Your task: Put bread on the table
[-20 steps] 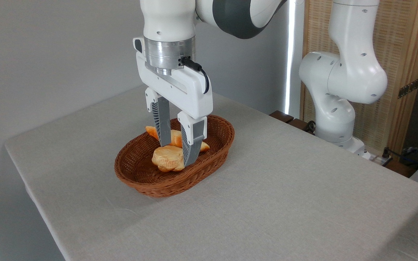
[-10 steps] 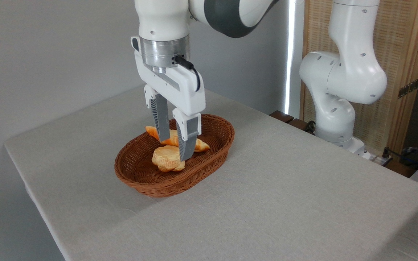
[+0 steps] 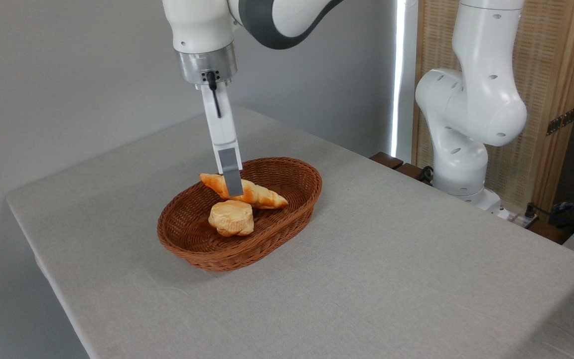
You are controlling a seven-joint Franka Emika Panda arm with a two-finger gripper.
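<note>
My white two-finger gripper (image 3: 235, 192), seen edge-on so I could not tell its spread, hung above the long golden-orange ridged bread (image 3: 257, 194) lying in the brown oval wicker basket (image 3: 272, 234) on the grey-beige cloth table (image 3: 391, 269).

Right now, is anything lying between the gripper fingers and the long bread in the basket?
Nothing shows between. In the camera view the gripper overlaps the bread edge-on, from above the basket.

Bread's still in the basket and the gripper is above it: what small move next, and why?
Probably lower to the bread. The gripper is seen edge-on, its near finger crossing the loaf's middle, but it is still above it, and the jaw gap is hidden. Both loaf and bun lie in the basket.
</note>
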